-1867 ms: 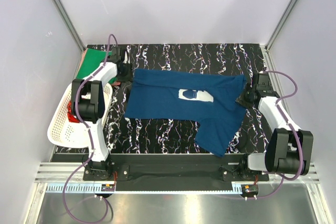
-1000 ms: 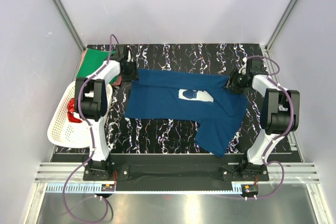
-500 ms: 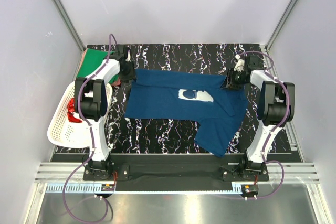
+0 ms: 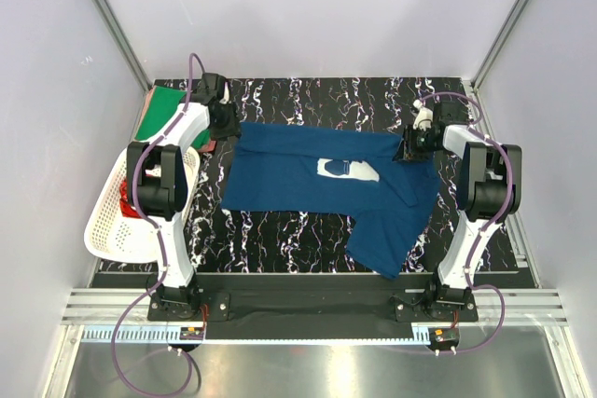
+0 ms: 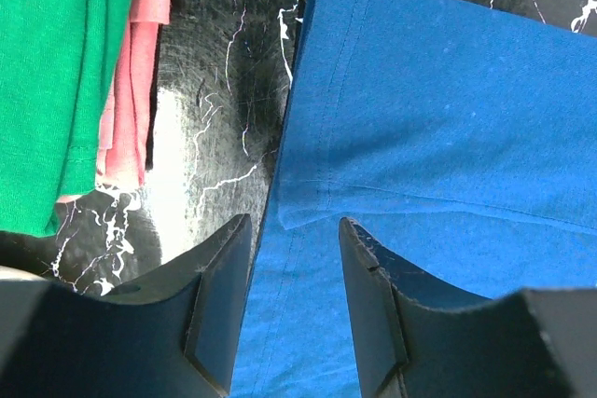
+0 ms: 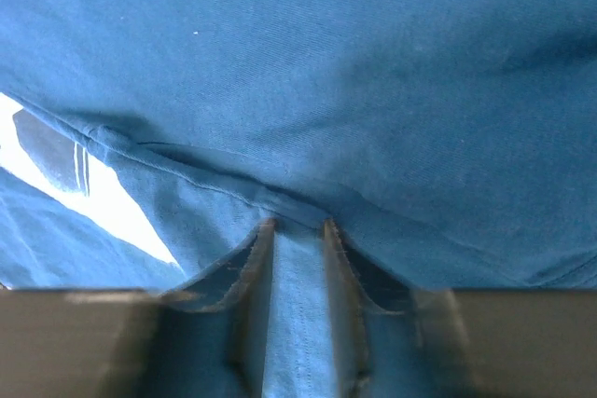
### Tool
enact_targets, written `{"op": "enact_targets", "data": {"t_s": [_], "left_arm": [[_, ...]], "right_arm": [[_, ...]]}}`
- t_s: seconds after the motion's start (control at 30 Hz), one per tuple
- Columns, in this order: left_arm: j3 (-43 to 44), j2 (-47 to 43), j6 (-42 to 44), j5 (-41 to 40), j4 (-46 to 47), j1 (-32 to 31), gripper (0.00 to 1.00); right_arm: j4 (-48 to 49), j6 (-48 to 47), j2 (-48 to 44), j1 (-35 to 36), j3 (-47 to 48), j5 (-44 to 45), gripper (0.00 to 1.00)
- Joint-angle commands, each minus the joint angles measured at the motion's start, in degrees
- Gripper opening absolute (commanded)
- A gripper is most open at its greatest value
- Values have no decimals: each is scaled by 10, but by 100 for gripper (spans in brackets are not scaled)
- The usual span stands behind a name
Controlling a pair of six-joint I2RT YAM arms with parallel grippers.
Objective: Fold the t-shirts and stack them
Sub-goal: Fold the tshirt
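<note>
Navy blue cloth t-shirt (image 4: 308,184) lies spread flat across the middle of the black white-veined counter (image 4: 308,100), at the centre of the overhead frame. Its nearest part, a loose lobe of cloth, reaches toward the lower right of centre, close to the counter's near edge. A white print (image 4: 347,171) shows on the upper face near the middle of the garment.

At the left of the overhead frame, beside the left arm, a white plastic lattice basket (image 4: 98,230) sits tilted at the counter's left edge. A red cloth garment (image 4: 128,202) is visible inside it.

Left pincer (image 4: 227,123) is at the upper-left corner of the navy shirt. In the left wrist view, the left pincer (image 5: 294,221) stands roughly half open, with the shirt's hemmed corner in the gap. One finger is over bare counter and the other over blue cloth. Nothing is clamped.

Right pincer (image 4: 408,151) is on the shirt between the white print and the right end. In the right wrist view, the right pincer (image 6: 298,223) has its jaws narrowly apart, a strip of blue cloth filling the gap and a seam crossing just beyond the tips. Whether the cloth is gripped cannot be told.

Farthest back, in the upper-left corner of the counter, lies a bright green cloth t-shirt (image 5: 47,72). A reddish-pink cloth t-shirt (image 5: 135,90) shows along its edge. A strip of bare counter separates the pink cloth from the navy shirt.
</note>
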Motion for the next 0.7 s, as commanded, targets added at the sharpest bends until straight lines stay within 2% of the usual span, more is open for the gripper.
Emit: {"op": "enact_targets", "data": {"t_s": [0.0,0.07,0.1,0.17,0.43,0.67], "left_arm": [[23,-32,9,-10,9,1,48],[24,-32,7,-10,10,1,47],[23,-32,6,-8,13,1,47],[24,-31,2,-8,14,1,47],[43,-36,-5,-2,14,1,48],[26,-44,-16,28,24,1,48]], "right_arm": [[8,-5,-14,3,18,-20,25],[1,-1,-22,3,20,-17,15],[-2,6,-33,4,24,-16,7],[-22,12,-47,10,28,-11,1],[-142,23,-100,117,36,102,0],[-154,52,-129,166,3,118,0]]}}
